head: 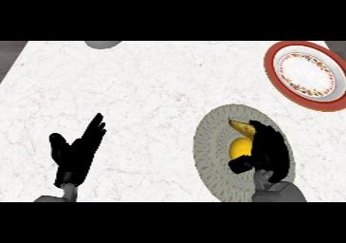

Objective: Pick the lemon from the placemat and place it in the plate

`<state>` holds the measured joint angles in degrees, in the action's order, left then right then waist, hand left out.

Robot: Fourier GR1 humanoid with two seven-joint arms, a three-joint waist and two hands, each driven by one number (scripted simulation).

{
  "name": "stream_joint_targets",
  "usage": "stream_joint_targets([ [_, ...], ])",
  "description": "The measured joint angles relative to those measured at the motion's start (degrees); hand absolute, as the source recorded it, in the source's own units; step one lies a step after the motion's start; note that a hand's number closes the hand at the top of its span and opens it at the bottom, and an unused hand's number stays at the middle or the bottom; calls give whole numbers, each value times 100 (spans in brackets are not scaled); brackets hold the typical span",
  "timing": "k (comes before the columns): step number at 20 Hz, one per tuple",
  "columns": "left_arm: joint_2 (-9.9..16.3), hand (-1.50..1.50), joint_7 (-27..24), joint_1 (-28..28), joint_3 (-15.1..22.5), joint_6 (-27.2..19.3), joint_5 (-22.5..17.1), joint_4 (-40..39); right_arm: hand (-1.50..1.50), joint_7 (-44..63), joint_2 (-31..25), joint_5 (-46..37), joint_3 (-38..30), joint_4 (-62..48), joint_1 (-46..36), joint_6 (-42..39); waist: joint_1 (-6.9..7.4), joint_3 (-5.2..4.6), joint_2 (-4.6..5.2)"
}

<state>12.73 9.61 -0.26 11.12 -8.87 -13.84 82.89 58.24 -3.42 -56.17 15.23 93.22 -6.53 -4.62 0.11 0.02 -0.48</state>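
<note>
A yellow lemon (239, 146) lies on the round grey-green placemat (212, 152) at the lower right. My right hand (268, 149) sits over the mat just right of the lemon, fingers curving down beside it and the thumb below it, hiding part of the fruit. A banana (241, 128) lies on the mat right behind the lemon, partly under the fingers. The red-rimmed white plate (329, 61) with a patterned border stands at the far right. My left hand (76, 154) rests open at the lower left, fingers up.
A grey round object (103, 44) is cut off by the counter's far edge at upper centre. The white marble counter (154, 95) spans the view, with a dark floor strip beyond its left corner.
</note>
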Motion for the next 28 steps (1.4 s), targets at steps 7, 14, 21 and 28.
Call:
stream_joint_targets([
  [7, -67, 0, 91, -26, -84, 67, 95, -20, 150, -104, -70, -314, 37, -301, -213, -113, -10, -37, -37],
  [14, -120, 0, 47, 42, -166, 120, 148, 23, 150, -954, -427, -455, 436, -32, -5, -149, -27, -35, -50],
  [21, -126, 0, 95, 96, -199, 114, 115, 35, 150, -3678, -1294, 381, 1457, 1220, 413, -202, -100, 24, -54],
  [28, -125, 0, -6, 224, -251, 73, 156, 94, 150, -5727, -2194, 1860, 322, 2513, 1364, 574, -224, 48, -23],
])
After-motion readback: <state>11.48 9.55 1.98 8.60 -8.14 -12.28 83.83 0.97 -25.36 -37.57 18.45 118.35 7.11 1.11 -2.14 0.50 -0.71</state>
